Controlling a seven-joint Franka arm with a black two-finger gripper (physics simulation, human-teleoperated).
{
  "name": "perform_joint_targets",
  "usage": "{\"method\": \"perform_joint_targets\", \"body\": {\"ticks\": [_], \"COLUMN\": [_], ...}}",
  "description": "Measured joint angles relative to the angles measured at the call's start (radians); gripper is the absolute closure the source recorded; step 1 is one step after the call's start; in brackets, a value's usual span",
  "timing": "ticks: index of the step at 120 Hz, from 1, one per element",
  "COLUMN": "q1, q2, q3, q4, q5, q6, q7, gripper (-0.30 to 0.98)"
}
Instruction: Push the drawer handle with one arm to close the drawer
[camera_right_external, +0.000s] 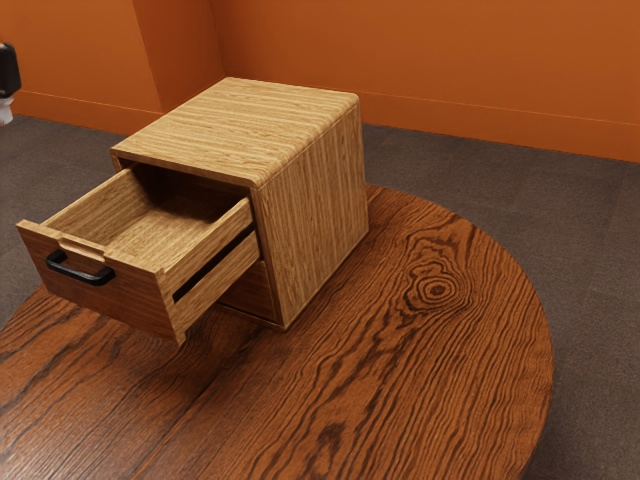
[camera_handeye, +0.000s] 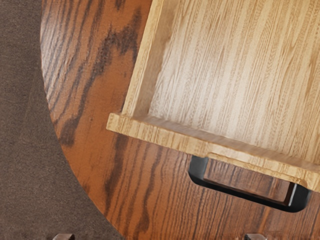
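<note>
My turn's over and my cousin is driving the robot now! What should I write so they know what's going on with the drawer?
Gripper: open, fingers apart, nothing held, not touching the handle.
Where things are: the cabinet stands on the round table. Its upper drawer sticks out well past the cabinet front, with the black handle on the drawer's face.
Done: no closing shows yet; the drawer is open.
Left: bring the gripper to the handle, then push toward the cabinet until the drawer is closed.
</note>
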Motion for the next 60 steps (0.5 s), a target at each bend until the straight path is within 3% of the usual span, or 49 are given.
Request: {"method": "perform_joint_targets", "body": {"ticks": [11, 23, 44, 60], "q1": [0.066, 0.206, 0.343, 0.392], "q2": [0.009, 0.007, -0.05, -0.106], "q3": [-0.041, -0.185, -0.291, -0.329], "q4": [-0.066, -0.141, -0.303, -0.432], "q5": [-0.03, -0.048, -0.072, -0.077], "q6": [0.004, 0.009, 0.049, 0.099], "q7": [-0.017, -0.038, -0.068, -0.087], "gripper": [0.54, 0.65, 0.74, 0.76]}}
